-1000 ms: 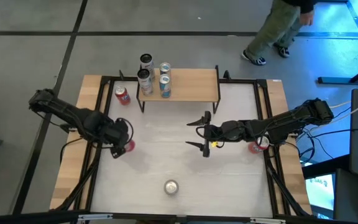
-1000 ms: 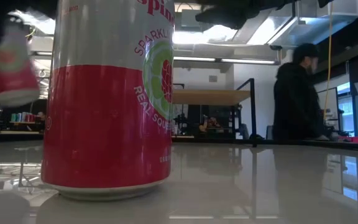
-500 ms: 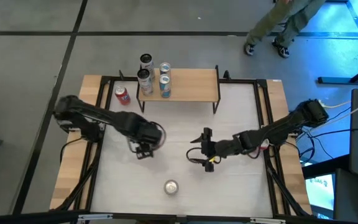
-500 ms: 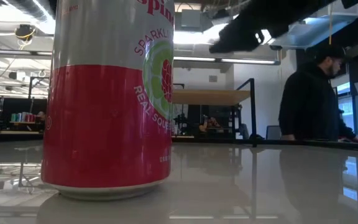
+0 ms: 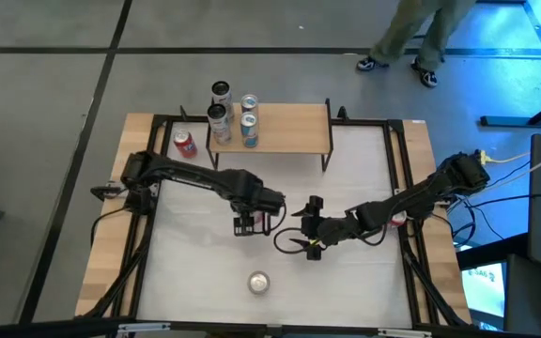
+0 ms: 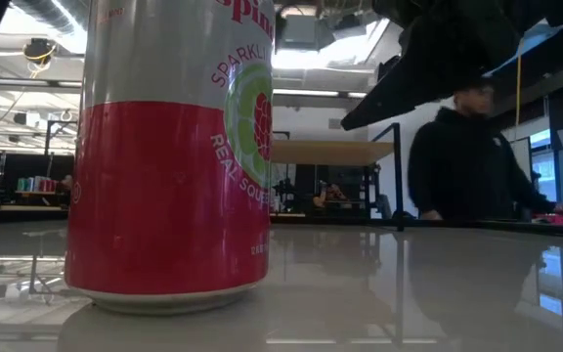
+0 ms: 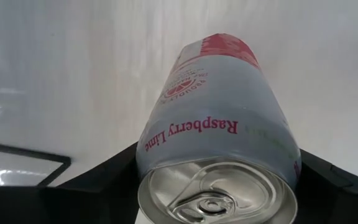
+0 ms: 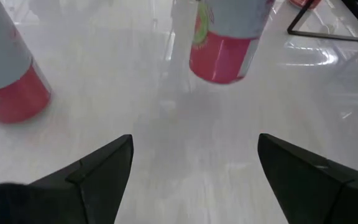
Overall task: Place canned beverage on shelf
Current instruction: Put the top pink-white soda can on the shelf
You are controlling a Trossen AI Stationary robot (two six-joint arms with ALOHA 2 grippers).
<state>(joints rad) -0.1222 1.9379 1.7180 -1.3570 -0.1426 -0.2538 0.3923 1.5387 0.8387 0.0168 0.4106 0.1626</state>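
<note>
My left claw (image 5: pixel 249 223) clamps a raspberry-lime can (image 7: pixel 219 121) above the counter (image 5: pixel 364 160), my right claw (image 5: pixel 301 228) gaping empty just beside it.

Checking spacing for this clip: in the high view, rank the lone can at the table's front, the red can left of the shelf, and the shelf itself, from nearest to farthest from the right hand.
1. The lone can, at the front, left of the right hand.
2. The shelf, at the back.
3. The red can, back left, beside the shelf.
</note>
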